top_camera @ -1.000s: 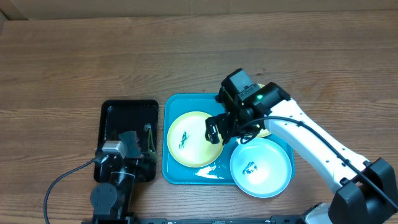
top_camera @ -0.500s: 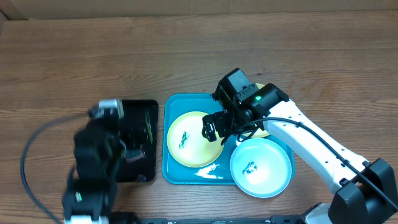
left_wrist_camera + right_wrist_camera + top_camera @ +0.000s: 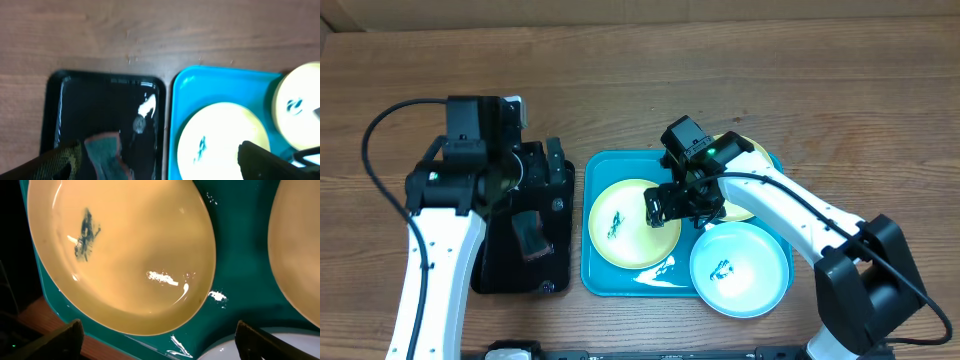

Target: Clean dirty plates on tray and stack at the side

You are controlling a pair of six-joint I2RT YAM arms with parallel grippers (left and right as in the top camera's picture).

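Three dirty plates lie on the cyan tray: a yellow-green plate on the left, a light blue plate at the front right, and a second yellow-green plate at the back right, partly hidden by my right arm. Each one that shows its centre has a dark smudge. My right gripper hangs open over the left plate's right edge. In the right wrist view that plate fills the frame above the open gripper. My left gripper is open above the black tray, holding nothing.
A dark green sponge lies in the black tray, left of the cyan tray; the left wrist view shows that sponge between the open fingers. White glare shines on the cyan tray floor. Bare wooden table surrounds both trays.
My left arm has lifted from the black tray's near end and swung to its far side, the gripper now over the tray. My right gripper has lowered slightly over the yellow-green plate.
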